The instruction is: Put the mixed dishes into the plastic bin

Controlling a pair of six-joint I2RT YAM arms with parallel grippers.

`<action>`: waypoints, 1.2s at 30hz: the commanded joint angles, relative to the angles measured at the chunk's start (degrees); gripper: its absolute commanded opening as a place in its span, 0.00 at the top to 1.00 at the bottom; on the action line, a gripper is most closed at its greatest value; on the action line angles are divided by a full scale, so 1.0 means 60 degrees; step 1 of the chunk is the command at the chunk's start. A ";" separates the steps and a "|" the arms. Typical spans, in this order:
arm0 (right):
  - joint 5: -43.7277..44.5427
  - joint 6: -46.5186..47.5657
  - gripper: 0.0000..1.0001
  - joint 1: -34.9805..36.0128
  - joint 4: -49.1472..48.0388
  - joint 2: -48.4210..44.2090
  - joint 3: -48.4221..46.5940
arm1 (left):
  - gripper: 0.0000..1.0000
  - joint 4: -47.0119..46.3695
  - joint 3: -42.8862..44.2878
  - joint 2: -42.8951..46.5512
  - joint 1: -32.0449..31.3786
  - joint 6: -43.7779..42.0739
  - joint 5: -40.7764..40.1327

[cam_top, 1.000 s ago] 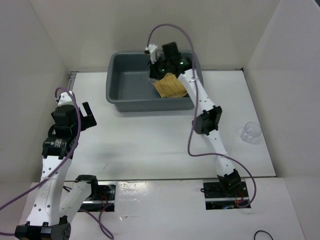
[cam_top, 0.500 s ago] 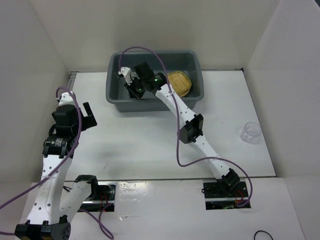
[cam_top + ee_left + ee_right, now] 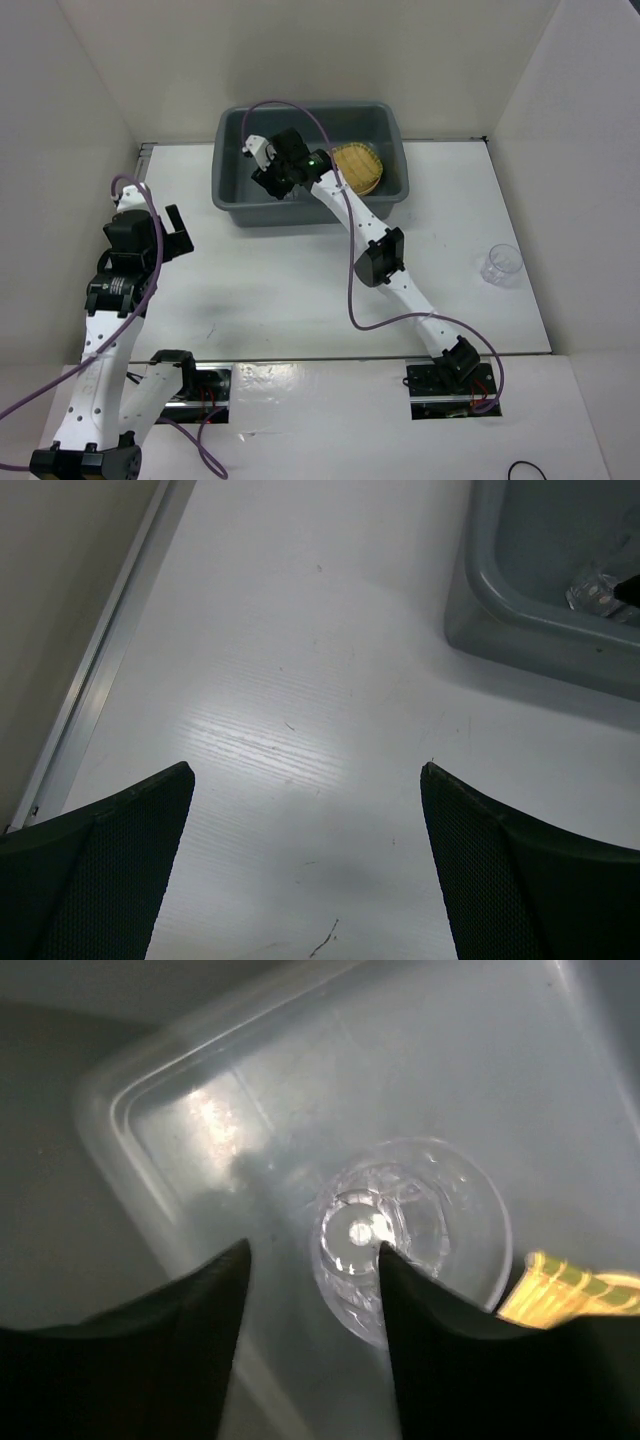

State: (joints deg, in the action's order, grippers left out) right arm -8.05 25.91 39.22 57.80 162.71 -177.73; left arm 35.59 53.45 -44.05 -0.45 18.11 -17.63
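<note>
Top external: a flat woven bamboo tray point(image 3: 358, 168) and a small clear plastic cup point(image 3: 410, 1230) are seen inside the large dark grey plastic bin point(image 3: 228, 170). The right gripper point(image 3: 312, 1250) is spread apart over that cup. The left gripper point(image 3: 305, 770) is held apart over the white table point(image 3: 300, 270). A second clear cup point(image 3: 502, 263), on the table's right side, is not yet binned.

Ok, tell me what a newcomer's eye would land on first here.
The right arm stretches diagonally across the table into the grey bin at the far edge. Its right hand is open above a clear cup on the bin floor. A bamboo tray lies in the bin's right end, and a lone cup stands on the table at the right.
</note>
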 commanded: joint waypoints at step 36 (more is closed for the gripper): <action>0.4272 -0.1989 0.02 -0.4911 0.1530 -1.0106 1.2487 | 0.00 -0.0381 -0.0090 0.1452 0.0060 -0.0074 -0.0138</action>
State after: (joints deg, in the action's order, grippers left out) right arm 21.52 15.62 10.39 69.65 114.24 -109.91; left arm 35.35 53.04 -36.93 -0.45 18.09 -17.74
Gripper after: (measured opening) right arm 0.982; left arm 1.001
